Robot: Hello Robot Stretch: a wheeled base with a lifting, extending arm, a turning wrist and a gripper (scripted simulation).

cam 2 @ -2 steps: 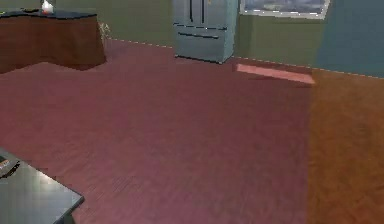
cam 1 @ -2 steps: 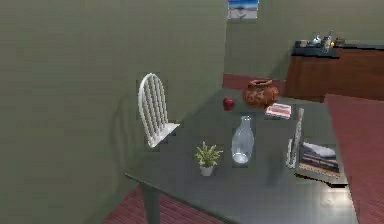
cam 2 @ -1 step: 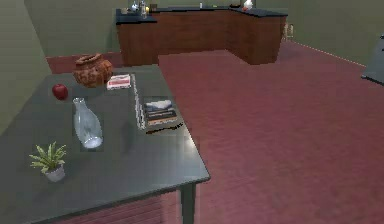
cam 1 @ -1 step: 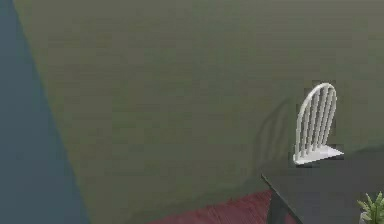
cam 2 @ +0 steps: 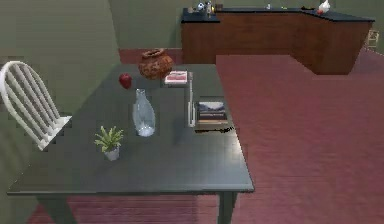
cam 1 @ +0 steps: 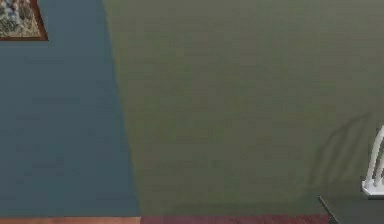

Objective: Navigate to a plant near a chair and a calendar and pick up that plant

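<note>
Forward view: room corner, blue wall (cam 1: 55, 120) on the left, olive wall (cam 1: 230, 100) on the right. Framed picture (cam 1: 20, 20) sits at the top left on the blue wall. A thin strip of reddish floor (cam 1: 70, 219) runs along the bottom. The dark table (cam 1: 352, 208) corner is at the bottom right, with white curved bars (cam 1: 376, 160) above it at the right edge.

Arm side view: same dark table, seen lengthwise. White spindle-back chair (cam 2: 30, 95) is on its left side, seat tucked against the table edge. The plant (cam 2: 109, 142) is small, with green spiky leaves in a white pot. It stands upright on the near-left part of the table, close to the chair. Clear glass bottle (cam 2: 144, 113) is just right of the plant and slightly farther back, and the two are apart. Farther along the table are a red apple (cam 2: 126, 81), a brown bowl (cam 2: 155, 64) behind it and a flat reddish book (cam 2: 177, 77) beside the bowl. At the right edge is a book stack (cam 2: 212, 113) with a thin upright panel (cam 2: 192, 100) at its left. Can't tell if that panel is the calendar.

Background: brown counter (cam 2: 260, 38) with a dark top carrying a few small items too small to name. Red carpet (cam 2: 300, 130) lies between it and the table.

Gripper state: cannot tell.
</note>
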